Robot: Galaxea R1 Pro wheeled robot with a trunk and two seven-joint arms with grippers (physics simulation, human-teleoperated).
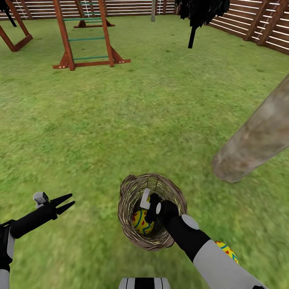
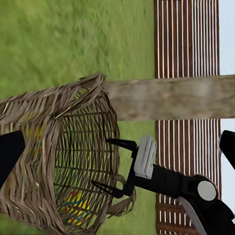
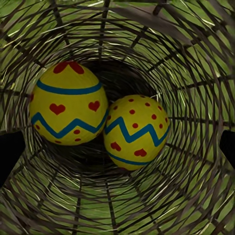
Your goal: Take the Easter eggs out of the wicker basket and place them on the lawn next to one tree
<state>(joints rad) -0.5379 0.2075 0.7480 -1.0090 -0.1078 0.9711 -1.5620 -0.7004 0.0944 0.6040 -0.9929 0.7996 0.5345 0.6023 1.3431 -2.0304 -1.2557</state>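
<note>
No readable text, labels, brands or nos. anywhere. Only markings are painted patterns: egg w/ hearts (image 3: 68, 105) and egg w/ dots (image 3: 137, 132), both w/ blue zigzag bands, in the wicker basket (image 3: 196, 63). No signs on the fence (image 1: 257, 24).

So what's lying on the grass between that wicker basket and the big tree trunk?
Nothing but bare lawn. In the head view, the stretch from the wicker basket to the foot of the tree trunk is plain grass.

The right arm hides part of the third egg (image 1: 227, 250); the tree (image 1: 257, 136) is cut off by the frame.
</note>
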